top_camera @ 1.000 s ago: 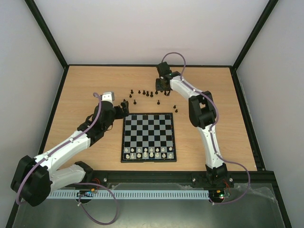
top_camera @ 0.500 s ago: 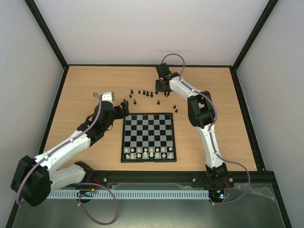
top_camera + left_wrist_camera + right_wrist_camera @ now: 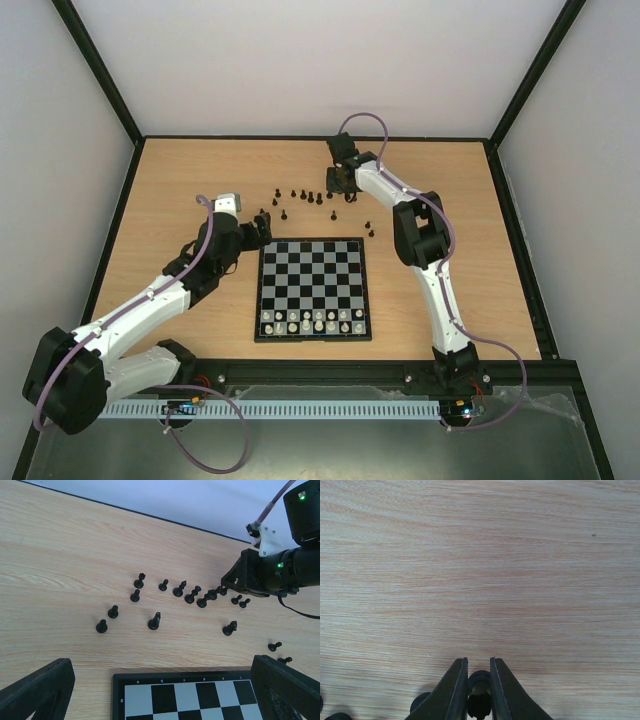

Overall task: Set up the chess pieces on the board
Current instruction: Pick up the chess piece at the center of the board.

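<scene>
Top external view: we see the board (image 3: pixel 312 268) lying flat mid-worktop (image 3: pixel 190 170), w/ pale pieces (image 3: pixel 312 320) lined up on its two near rows and the other squares bare. The black chess pieces (image 3: pixel 305 196) are all off the board. They are scattered in a loose row on the wood beyond its far edge, w/ a couple more near its far-right corner.

The right gripper (image 3: pixel 340 184) is down at the right end of that row. In the right wrist cam its fingers (image 3: pixel 454 690) are drawn in tight, w/ one black piece (image 3: pixel 479 702) sitting btwn them, so we read it as clenched on that piece. Another dark piece shows just left of it, at the frame's bottom edge.

The left gripper (image 3: pixel 263 222) sits just beside the board's far-left corner. In the left wrist cam its fingers (image 3: pixel 37 690) stand wide apart, i.e. released, w/ nothing held. The board's far edge lies btwn them and the scattered pieces are ahead. We can't tell whether this gripper touches the worktop.
</scene>
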Tool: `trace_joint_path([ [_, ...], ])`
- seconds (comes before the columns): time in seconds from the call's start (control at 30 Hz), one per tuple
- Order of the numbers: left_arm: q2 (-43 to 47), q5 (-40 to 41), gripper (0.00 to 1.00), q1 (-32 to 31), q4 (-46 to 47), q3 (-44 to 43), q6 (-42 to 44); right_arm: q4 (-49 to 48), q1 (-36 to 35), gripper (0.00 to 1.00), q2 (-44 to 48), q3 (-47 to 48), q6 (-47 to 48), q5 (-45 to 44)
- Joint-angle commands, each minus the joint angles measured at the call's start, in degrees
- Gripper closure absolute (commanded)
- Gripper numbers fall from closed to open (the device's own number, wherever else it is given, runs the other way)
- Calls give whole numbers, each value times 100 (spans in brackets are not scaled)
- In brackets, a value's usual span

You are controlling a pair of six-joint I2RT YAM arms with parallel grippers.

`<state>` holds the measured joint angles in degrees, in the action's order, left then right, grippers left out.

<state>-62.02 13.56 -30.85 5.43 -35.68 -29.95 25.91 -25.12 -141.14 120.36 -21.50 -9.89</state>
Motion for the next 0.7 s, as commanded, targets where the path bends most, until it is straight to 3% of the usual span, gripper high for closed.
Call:
trace_joint_path([
  [0.0,36,59,1,-9,45,-132,53,339,16,87,-133,166,-4,-32],
  [0.37,81,1,1,-5,-6,-172,51,415,16,95,168,175,33,-131],
  [0.67,550,237,1,2,-116,-97,22,477,16,96,1319,-408,53,-138],
])
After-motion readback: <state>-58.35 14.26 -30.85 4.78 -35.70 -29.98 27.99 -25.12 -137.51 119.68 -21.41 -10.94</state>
